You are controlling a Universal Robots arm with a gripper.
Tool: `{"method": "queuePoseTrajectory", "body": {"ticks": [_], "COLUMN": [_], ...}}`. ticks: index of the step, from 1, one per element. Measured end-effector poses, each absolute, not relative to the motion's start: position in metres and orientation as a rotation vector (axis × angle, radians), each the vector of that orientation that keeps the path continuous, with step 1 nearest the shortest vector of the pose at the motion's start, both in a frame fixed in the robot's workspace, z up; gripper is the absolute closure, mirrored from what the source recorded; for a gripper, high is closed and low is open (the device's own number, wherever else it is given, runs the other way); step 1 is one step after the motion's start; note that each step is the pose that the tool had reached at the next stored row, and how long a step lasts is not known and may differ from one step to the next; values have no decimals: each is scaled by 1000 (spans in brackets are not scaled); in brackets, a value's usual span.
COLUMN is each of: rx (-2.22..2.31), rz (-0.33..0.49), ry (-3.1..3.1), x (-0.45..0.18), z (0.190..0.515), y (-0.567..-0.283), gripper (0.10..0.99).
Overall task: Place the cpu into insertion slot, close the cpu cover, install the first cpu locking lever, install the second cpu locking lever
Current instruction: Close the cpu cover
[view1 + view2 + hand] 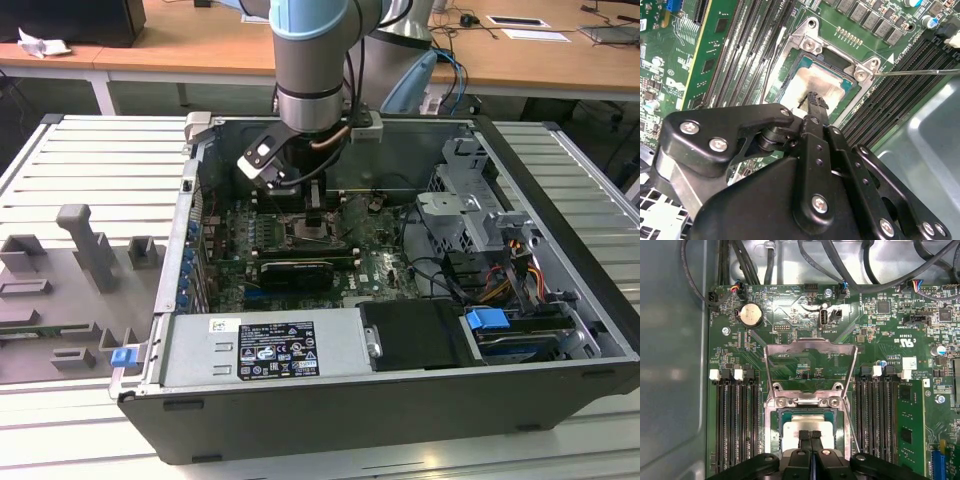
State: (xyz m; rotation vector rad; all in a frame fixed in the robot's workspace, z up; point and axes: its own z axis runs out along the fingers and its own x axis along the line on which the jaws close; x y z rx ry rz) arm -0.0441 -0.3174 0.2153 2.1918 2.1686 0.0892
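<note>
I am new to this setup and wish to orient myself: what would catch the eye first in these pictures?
In the exterior view, the grey robot arm reaches down into the open computer case. In the first wrist view, the black gripper, fingertips together, is at the pale cpu, which lies in the insertion slot. The silvery cpu cover is swung open beyond the slot, over the green board.

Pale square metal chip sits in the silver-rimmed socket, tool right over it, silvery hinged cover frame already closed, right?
No: the first wrist view shows the silvery hinged cover frame open, swung back off the silver-rimmed socket. The pale square metal chip does sit in it, tool right over it.
</note>
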Motion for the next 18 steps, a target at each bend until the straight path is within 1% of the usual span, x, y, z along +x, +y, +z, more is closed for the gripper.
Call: {"method": "queuePoseTrajectory", "body": {"ticks": [18], "rx": [2196], "rz": [89], "ry": [2165], "x": [-44], "z": [220], "y": [-317], "gripper": [980]}}
